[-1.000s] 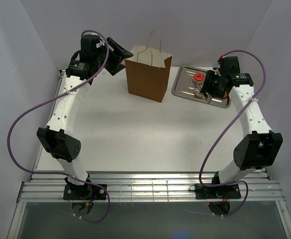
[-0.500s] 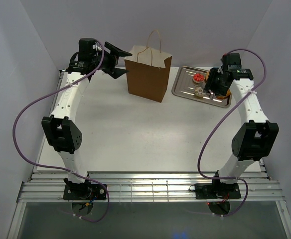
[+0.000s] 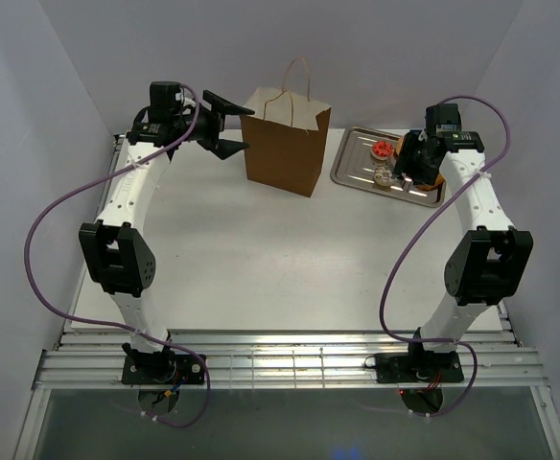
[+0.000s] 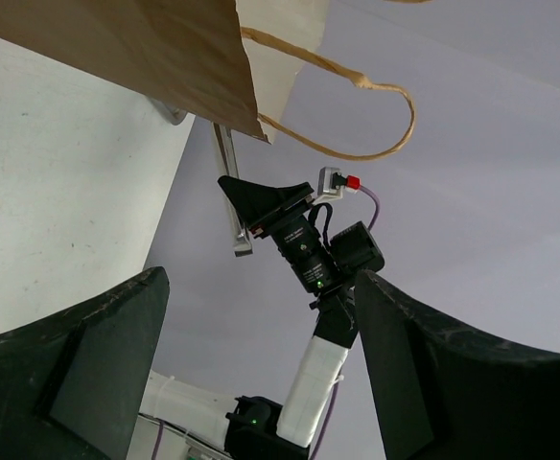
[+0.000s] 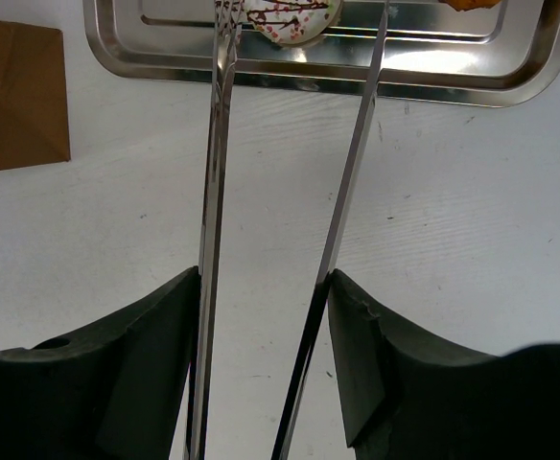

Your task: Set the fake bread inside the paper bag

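The brown paper bag point(image 3: 282, 149) stands upright at the back middle of the table, and its edge and loop handle show in the left wrist view point(image 4: 155, 53). My left gripper point(image 3: 242, 128) is open and empty beside the bag's upper left edge. My right gripper point(image 3: 405, 171) is shut on the long thin tongs point(image 5: 213, 192). The tongs' two arms stand apart, and their tips reach the pale speckled round point(image 5: 290, 14) on the tray. The red-topped tart point(image 3: 384, 149) lies on the tray. An orange pastry point(image 5: 472, 3) shows at the tray's far edge. The oblong bun is not visible.
The flat silver tray point(image 3: 352, 163) lies at the back right, to the right of the bag; its rim shows in the right wrist view point(image 5: 117, 48). Grey walls close in the back and sides. The white table point(image 3: 280, 259) stretches in front of the bag.
My left gripper has turned and sunk a little beside the bag's left edge. My right gripper has shifted slightly back over the tray with the tongs.
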Motion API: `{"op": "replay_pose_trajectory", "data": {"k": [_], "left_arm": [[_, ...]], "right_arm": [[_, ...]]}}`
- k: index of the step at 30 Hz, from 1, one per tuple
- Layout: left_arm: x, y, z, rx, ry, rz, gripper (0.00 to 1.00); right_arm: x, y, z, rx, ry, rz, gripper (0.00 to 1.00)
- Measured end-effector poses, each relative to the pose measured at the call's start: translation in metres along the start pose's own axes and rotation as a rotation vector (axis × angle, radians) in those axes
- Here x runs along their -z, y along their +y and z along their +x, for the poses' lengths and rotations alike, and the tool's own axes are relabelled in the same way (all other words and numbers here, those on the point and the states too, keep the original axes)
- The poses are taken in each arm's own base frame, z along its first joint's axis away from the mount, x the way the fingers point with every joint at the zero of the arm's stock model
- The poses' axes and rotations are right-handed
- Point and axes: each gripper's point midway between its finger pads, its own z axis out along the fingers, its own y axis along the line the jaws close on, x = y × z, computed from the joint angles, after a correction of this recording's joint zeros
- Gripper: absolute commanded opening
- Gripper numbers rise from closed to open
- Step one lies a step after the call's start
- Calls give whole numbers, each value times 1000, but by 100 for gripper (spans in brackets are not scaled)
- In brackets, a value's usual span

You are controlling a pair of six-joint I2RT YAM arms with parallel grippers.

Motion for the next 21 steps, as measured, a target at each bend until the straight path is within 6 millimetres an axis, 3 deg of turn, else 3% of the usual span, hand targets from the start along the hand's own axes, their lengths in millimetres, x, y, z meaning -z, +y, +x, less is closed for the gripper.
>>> {"op": "replay_pose_trajectory", "data": {"k": [5, 14, 21], "left_arm": [[8, 1, -1, 19, 9, 6, 88], [9, -4, -3, 52, 7, 26, 86], [6, -39, 11, 24, 24, 84, 83]], "right_arm": [[-4, 0, 0, -8, 5, 2, 60], [-29, -1, -6, -7, 35, 9, 63], [-30, 4, -8, -4, 37, -17, 64]]}}
